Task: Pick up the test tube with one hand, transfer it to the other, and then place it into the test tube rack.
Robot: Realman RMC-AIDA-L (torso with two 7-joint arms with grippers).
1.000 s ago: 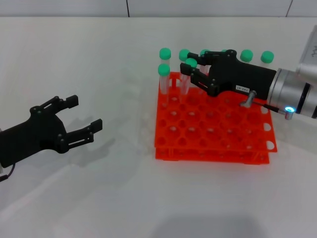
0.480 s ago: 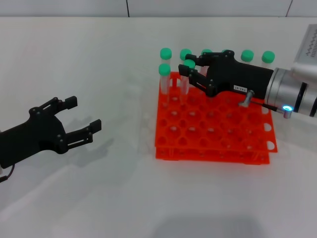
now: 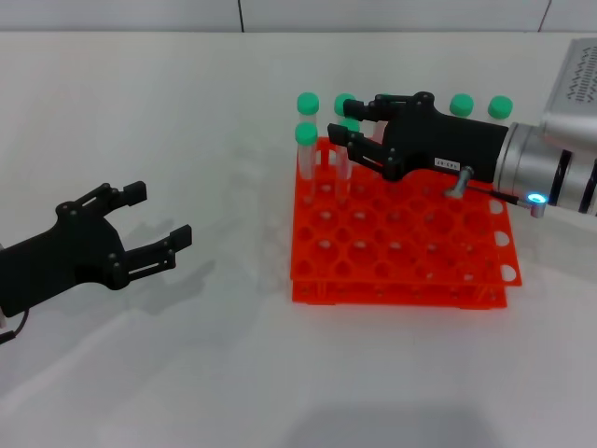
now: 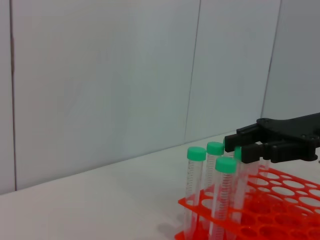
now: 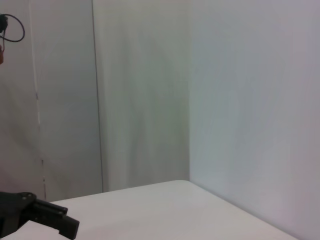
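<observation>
Operator, your right gripper point(image 3: 356, 123) covered part of the test tube point(image 3: 349, 129); some of the green cap and the clear body below it showed in the head view, but grip contact was unreadable. The test tube rack point(image 4: 280, 200) ran off the left wrist view's edge. The left gripper point(image 3: 159, 222) arm was cropped.
</observation>
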